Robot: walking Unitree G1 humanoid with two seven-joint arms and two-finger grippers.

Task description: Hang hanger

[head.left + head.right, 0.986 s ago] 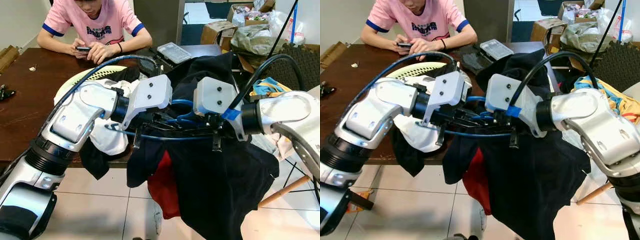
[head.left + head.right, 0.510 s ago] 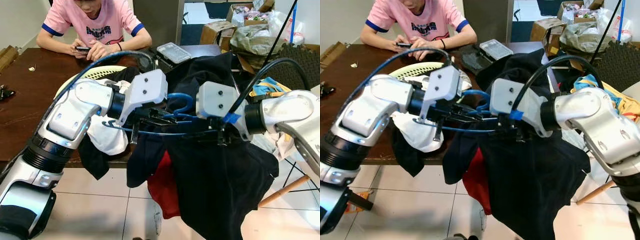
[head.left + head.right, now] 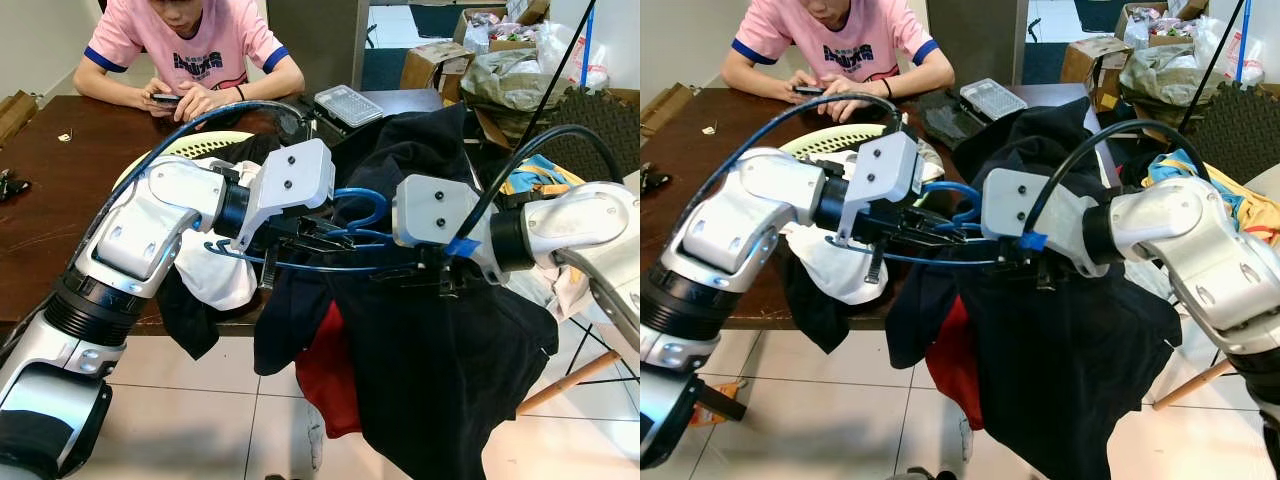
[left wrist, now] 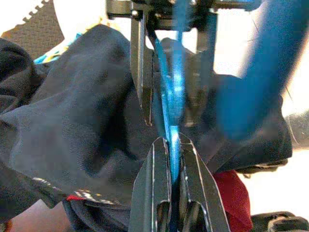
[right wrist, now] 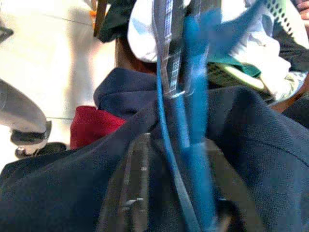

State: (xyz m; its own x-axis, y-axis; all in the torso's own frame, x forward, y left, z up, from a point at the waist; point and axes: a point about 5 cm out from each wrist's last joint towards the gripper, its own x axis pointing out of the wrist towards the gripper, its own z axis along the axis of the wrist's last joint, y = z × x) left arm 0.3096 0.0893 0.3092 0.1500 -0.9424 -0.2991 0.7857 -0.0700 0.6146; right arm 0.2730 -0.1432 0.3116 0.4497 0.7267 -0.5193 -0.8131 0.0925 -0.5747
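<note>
1. A dark wooden table (image 3: 40,215) runs across the room in front of the robot, with a person in a pink shirt (image 3: 185,45) seated at its far side, both of their hands on a phone (image 3: 165,98).
2. A dark navy garment (image 3: 440,360) hangs off the table's near edge towards the tiled floor (image 3: 200,420), with a red lining or second cloth (image 3: 325,375) showing beneath it on the left.
3. A pale green basket (image 3: 185,150) sits on the table behind the left arm, with white cloth (image 3: 215,275) spilling over the table's edge.
4. Cardboard boxes and bags (image 3: 500,60) are piled at the far right, beyond the table.
5. A clear plastic box (image 3: 347,104) lies on the table near the person.
6. The blue hanger (image 3: 340,238) is held level in the air between the two arms, just above the navy garment, its hook (image 3: 360,205) curling upward at the middle.
7. The left hand (image 3: 305,238) reaches in from the left, its fingers (image 4: 154,193) pinched narrowly on the hanger's thin blue bar.
8. The right hand (image 3: 425,275) meets it from the right, fingers open around the same hanger, with the garment's cloth bunched right beneath them.
</note>
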